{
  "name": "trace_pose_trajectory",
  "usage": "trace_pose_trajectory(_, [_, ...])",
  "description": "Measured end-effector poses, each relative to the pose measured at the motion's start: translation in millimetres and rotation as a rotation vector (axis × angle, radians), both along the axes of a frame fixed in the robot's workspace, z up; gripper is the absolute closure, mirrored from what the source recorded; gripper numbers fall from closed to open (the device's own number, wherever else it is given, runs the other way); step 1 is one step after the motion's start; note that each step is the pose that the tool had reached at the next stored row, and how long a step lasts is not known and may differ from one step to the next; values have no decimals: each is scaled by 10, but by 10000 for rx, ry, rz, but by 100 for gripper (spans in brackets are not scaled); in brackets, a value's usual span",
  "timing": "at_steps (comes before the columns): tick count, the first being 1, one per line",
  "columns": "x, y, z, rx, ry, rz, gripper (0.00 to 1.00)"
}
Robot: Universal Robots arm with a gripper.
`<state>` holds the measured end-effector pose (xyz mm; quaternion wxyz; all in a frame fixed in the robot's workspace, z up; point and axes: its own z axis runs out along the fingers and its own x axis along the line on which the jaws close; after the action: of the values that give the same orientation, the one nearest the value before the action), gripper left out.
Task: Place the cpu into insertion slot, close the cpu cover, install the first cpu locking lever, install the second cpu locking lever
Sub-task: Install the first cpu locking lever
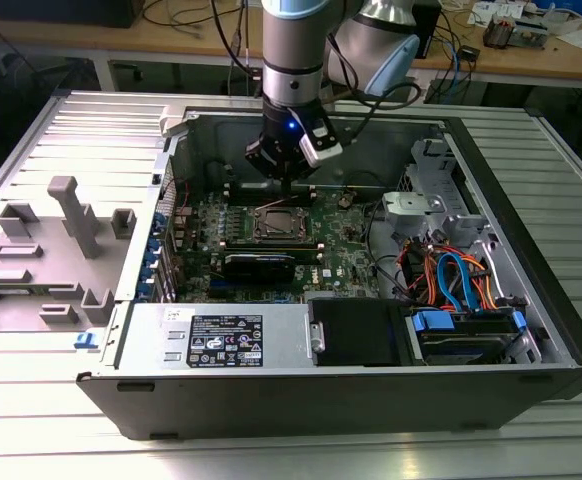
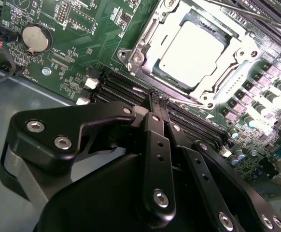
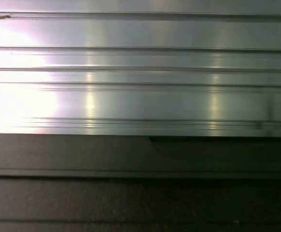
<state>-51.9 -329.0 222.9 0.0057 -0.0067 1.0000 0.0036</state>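
Observation:
The cpu (image 2: 191, 50), a pale grey square chip, lies flat in the insertion slot (image 2: 171, 80) on the green board. Folded down around it is the silvery cpu cover (image 2: 237, 53), and the chip shows through its window. In the exterior view the cpu (image 1: 277, 222) sits mid-board inside the open case. My gripper (image 1: 289, 188) hangs just above the board, beside the socket on its far side. In the second wrist view the gripper (image 2: 159, 99) has its black fingers pressed together, nothing between them, over the memory slots next to the cover's edge. Thin metal lever rods (image 2: 237, 7) run past the socket.
Long black memory slots (image 2: 126, 89) and a coin battery (image 2: 35, 38) flank the socket. A black card (image 1: 259, 265), the power supply (image 1: 221, 340) and a cabled drive cage (image 1: 461, 290) crowd the case. Grey fixtures (image 1: 71, 215) stand on the ribbed table (image 3: 140, 72).

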Motion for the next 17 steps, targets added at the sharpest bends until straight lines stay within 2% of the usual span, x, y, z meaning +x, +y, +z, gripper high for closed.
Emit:
trace_pose_trajectory(9, [9, -29, -36, -2, 1, -5, 89])
trace_pose_trajectory(17, [56, -29, -116, -5, 1, -6, 89])
